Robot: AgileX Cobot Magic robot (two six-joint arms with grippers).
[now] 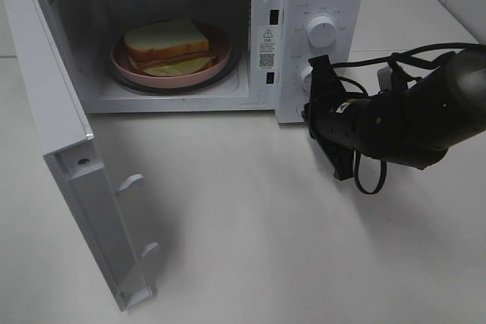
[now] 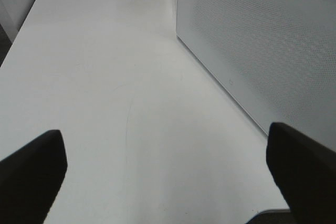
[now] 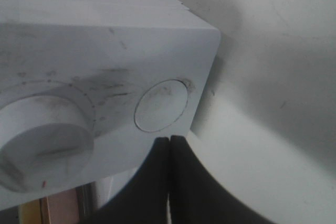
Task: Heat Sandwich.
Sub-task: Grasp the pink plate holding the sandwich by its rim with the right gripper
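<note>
Over at the left, the door (image 1: 68, 149) of the microwave (image 1: 342, 5) is seen swung fully out, its free edge reaching toward the near left corner of the table (image 1: 266, 248). The left end effector (image 2: 165, 174) is shown only in its wrist view. Its fingers are spread wide with nothing held between them, bare table lies beneath, and a white perforated panel (image 2: 262, 51) stands just beside it. It is likely placed there so the door can be pushed shut.

Moving right, the sandwich (image 1: 168, 43) is found inside the cavity, laid on a pink plate (image 1: 120, 58), so loading looks done.

Further right, an upper knob (image 1: 323, 32) is passed on the microwave's front. Lower down, the right end effector (image 3: 169, 142) is held just beside a round button (image 3: 161, 105); contact cannot be told. It is pinched fully closed and empty, presumably to serve as one poking tip. Heating is blocked by the open door, which would have to be shut first.
</note>
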